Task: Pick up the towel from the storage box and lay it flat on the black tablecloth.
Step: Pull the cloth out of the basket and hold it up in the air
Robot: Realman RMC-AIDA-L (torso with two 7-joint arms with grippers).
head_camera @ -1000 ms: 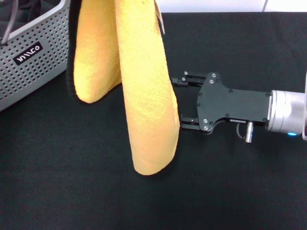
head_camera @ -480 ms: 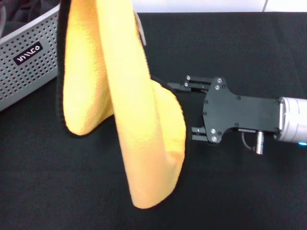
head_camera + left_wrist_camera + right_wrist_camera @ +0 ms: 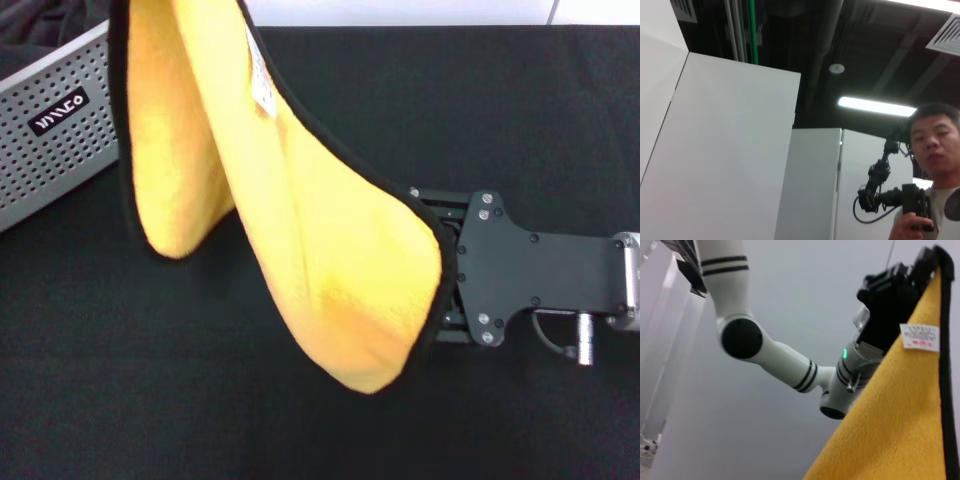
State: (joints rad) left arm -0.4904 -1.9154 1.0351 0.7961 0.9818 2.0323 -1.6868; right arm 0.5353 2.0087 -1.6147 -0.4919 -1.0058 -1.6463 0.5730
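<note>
Half done, by the look of it: towel is out of the storage box, hanging over mid-bench, not yet flat on the black tablecloth. Left gripper clamps its top corner; right gripper at its lower edge, fingers hidden, can't tell. Count: 1 towel, 1 box, 2 grippers.
</note>
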